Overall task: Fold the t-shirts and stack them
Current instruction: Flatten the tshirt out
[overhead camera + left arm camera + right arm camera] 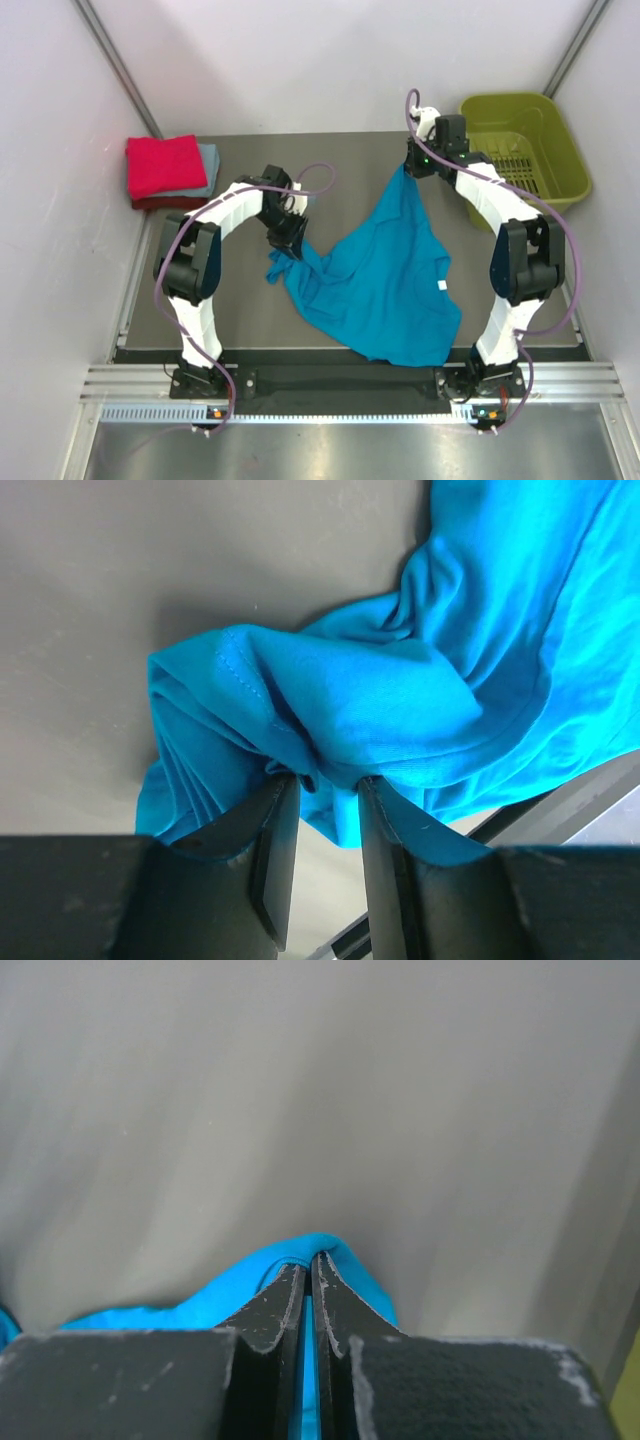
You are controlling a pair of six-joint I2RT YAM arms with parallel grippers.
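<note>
The bright teal t-shirt (pixel 385 280) lies crumpled across the middle of the table, one corner pulled up toward the back. My right gripper (pixel 413 168) is shut on that raised edge; in the right wrist view the teal cloth (pixel 220 1285) wraps over its closed tips (pixel 308 1260). My left gripper (pixel 285 240) is at the shirt's left sleeve. Its jaws (pixel 325 785) stand a little apart, closing on the teal cloth (pixel 400 690) between the tips. A folded red t-shirt (pixel 165 165) rests on a pale grey-blue one (pixel 209 160) at the back left.
An olive-green plastic basket (pixel 560 140) stands at the back right, just beyond the right arm. White walls close in the table on three sides. The arms' base rail runs along the near edge.
</note>
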